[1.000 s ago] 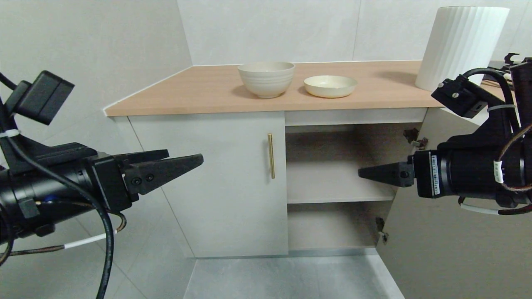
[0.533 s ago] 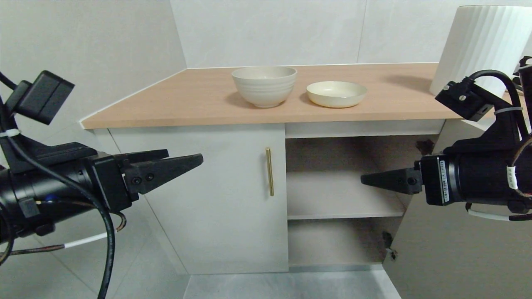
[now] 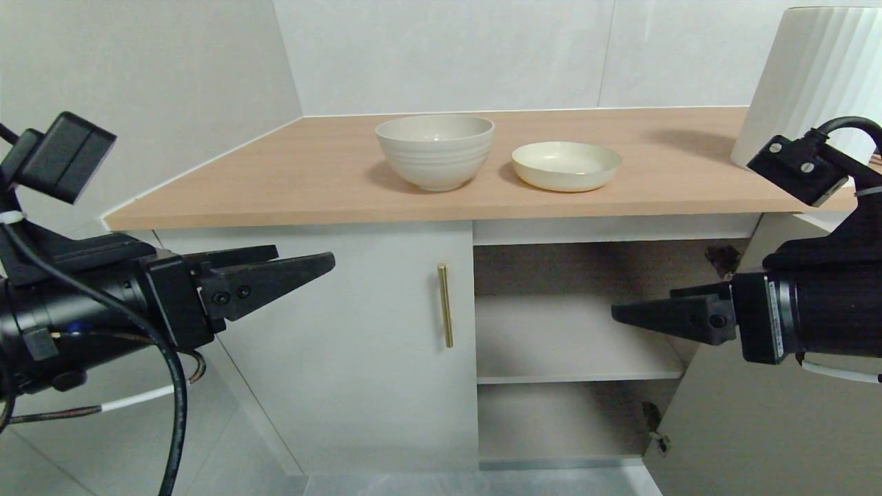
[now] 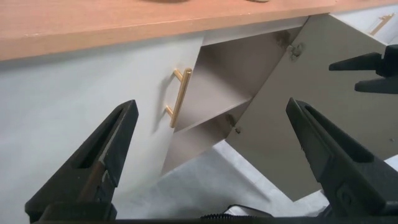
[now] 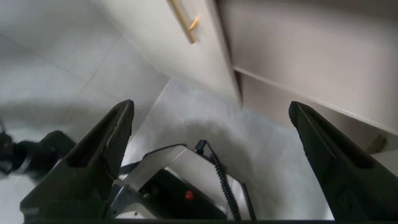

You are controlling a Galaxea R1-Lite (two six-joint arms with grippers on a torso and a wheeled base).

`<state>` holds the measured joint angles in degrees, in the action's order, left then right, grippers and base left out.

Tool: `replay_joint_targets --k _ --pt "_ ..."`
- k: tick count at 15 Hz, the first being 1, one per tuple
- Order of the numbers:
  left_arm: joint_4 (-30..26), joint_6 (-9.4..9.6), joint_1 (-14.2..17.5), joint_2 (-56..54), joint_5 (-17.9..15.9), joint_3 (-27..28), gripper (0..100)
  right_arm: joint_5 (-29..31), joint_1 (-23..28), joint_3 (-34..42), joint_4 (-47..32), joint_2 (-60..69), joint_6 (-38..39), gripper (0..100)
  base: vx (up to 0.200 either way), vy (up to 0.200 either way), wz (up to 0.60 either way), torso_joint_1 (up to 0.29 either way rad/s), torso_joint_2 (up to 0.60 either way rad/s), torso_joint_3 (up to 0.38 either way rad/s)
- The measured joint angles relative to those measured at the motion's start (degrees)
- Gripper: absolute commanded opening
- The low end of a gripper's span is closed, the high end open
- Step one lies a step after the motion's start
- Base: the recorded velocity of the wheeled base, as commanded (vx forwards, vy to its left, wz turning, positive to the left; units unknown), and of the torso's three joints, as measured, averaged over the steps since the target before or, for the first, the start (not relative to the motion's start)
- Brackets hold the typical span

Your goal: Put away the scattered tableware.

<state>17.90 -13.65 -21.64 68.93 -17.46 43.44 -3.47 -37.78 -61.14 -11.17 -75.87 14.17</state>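
Nothing stowed yet: bowl [image 3: 435, 150] and dish [image 3: 566, 165] sat on the bench [image 3: 275, 187] above the open cupboard [image 3: 358, 344], left pincer [image 3: 306, 257] and right pincer [image 3: 641, 308] both spread wide, holding nothing.

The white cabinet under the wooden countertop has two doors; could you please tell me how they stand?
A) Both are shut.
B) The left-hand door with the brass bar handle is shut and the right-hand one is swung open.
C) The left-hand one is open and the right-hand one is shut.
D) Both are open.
B: the left-hand door with the brass bar handle sits shut, while the right-hand door is swung out, baring the inner shelf.
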Motion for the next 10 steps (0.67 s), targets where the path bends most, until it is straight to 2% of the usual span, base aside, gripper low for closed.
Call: replay_joint_targets --k 4,7,10 --pt "-0.2 -0.02 0.0 0.4 0.0 -0.1 100 0.1 0.1 0.1 0.0 0.0 0.0 100 0.0 0.0 0.0 0.008 -0.05 -0.042" --pt "0.1 -0.02 0.0 1.3 0.0 0.0 100 0.1 0.6 0.1 0.1 0.0 0.0 100 0.0 0.0 0.0 0.084 -0.24 -0.261" --pt "0.3 -0.05 0.0 2.7 0.1 0.1 100 0.1 1.1 0.1 0.5 -0.3 -0.1 100 0.0 0.0 0.0 0.133 -0.49 -0.313"
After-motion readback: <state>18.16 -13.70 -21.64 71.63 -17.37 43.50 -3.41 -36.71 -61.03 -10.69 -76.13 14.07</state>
